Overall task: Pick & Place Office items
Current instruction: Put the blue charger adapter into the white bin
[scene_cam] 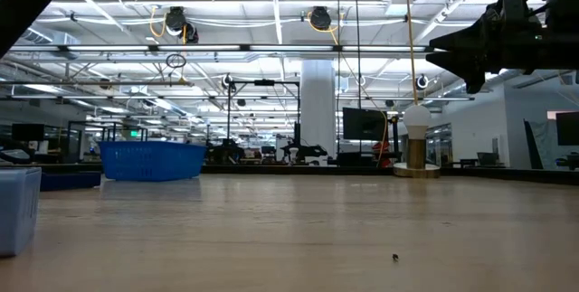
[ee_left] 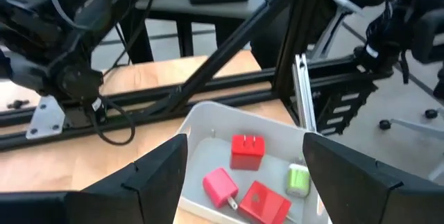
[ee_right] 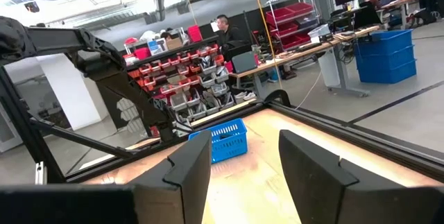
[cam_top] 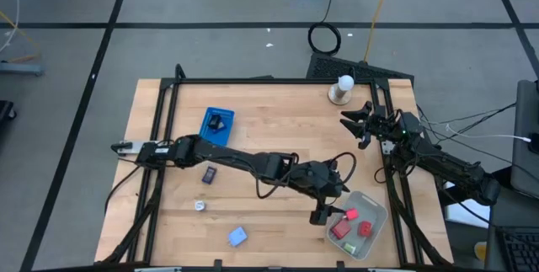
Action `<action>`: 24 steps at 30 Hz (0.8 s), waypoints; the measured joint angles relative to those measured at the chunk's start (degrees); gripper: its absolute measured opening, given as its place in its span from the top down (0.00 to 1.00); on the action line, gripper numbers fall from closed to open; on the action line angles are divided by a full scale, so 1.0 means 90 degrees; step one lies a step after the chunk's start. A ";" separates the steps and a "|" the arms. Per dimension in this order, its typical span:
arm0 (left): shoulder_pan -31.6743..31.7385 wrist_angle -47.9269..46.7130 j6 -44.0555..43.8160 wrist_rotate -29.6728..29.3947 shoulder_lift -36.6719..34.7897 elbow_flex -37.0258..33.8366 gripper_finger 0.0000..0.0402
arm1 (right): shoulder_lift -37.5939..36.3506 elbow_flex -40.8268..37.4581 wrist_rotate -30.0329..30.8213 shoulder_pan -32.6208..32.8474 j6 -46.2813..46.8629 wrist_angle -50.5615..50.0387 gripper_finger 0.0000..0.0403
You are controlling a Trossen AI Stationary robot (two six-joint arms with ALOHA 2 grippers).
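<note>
On the left half of the counter, a blue basket sits near the far edge with a small black clip inside it. Nearer the middle of that half lies a dark piece. A small silvery-white piece lies closer to the front edge, and a pale blue block lies right by the front edge.

The left arm reaches from the left edge across the counter to the front right area. Its left hand hovers at the left rim of a clear tray near the front right corner. In the left wrist view the two fingers stand apart, with nothing between them, framing the tray below.

Inside the tray lie the other office items: a red plug block, a pink block, another red block and a green piece. They lie close together on the tray floor.

A white knob-topped stand stands near the far right corner.

The right arm waits over the right edge of the counter. Its right hand is raised above the surface just in front of the stand. Its fingers are partly apart, with nothing held between them.
</note>
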 joint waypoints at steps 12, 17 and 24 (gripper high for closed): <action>0.0052 -0.0329 0.0167 0.0544 -0.0386 -0.0340 0.37 | 0.0002 0.0000 0.0000 0.0000 -0.0002 0.0005 0.60; 0.0030 0.0217 0.0218 0.0553 -0.1198 -0.2099 0.37 | 0.0000 0.0001 -0.0001 0.0001 0.0000 0.0002 0.60; 0.0088 0.1482 -0.0412 0.0448 -0.2800 -0.4916 0.34 | 0.0000 0.0001 0.0000 0.0002 -0.0001 0.0000 0.60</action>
